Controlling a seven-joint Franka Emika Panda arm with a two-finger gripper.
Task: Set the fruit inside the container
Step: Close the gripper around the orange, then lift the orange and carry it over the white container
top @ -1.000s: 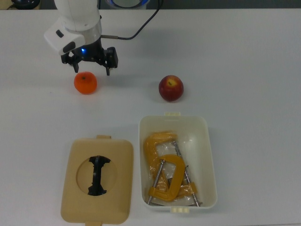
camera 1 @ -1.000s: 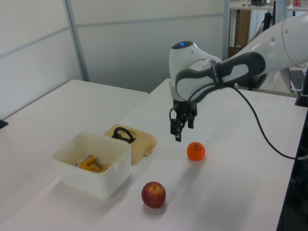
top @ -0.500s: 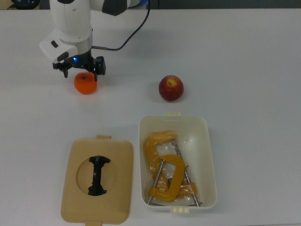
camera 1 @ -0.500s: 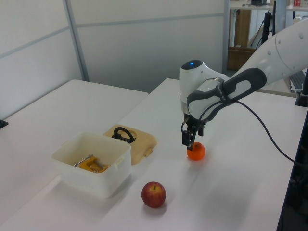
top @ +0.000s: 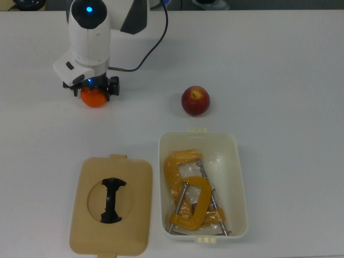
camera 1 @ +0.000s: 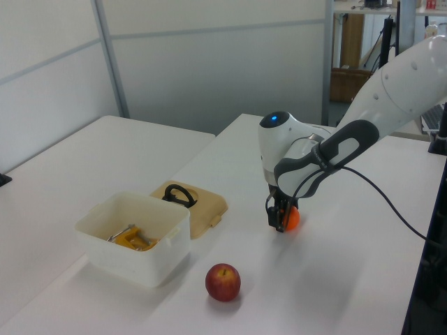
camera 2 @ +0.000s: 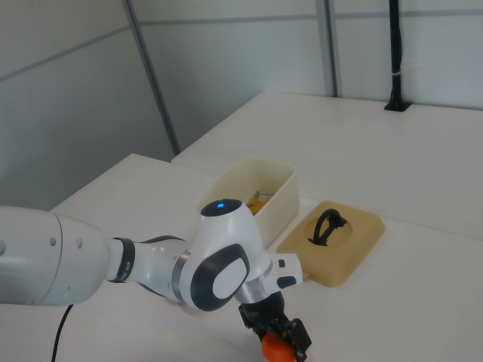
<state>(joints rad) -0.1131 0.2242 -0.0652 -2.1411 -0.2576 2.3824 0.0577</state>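
The orange (top: 93, 98) sits on the white tabletop (top: 279, 70) toward the top view's upper left, mostly tucked under the tool (top: 92, 89). The black fingers (top: 113, 86) sit on either side of it, spread around it, and whether they're actually squeezing it I can't tell. The apple (top: 195, 100) is well off to the top view's right of the orange, just above the white tub (top: 239, 183). The tub holds yellow-orange C-clamps (top: 191, 196), and the tan lid (top: 91, 207) with its black handle lies flat just to the top view's left of the tub.

In the left view the tool (camera 1: 282, 216) is down at the tabletop with the orange (camera 1: 292, 218) peeking out on the left view's right of the fingers. The apple (camera 1: 223, 282) is nearer the camera, and the tub (camera 1: 133, 237) is off to the left view's left with the lid (camera 1: 202, 206) behind it.

In the right view the tool (camera 2: 280, 337) is at the bottom edge, with the orange (camera 2: 276, 350) partly cut off under it. The tub (camera 2: 275, 194) and lid (camera 2: 343, 241) are farther back.
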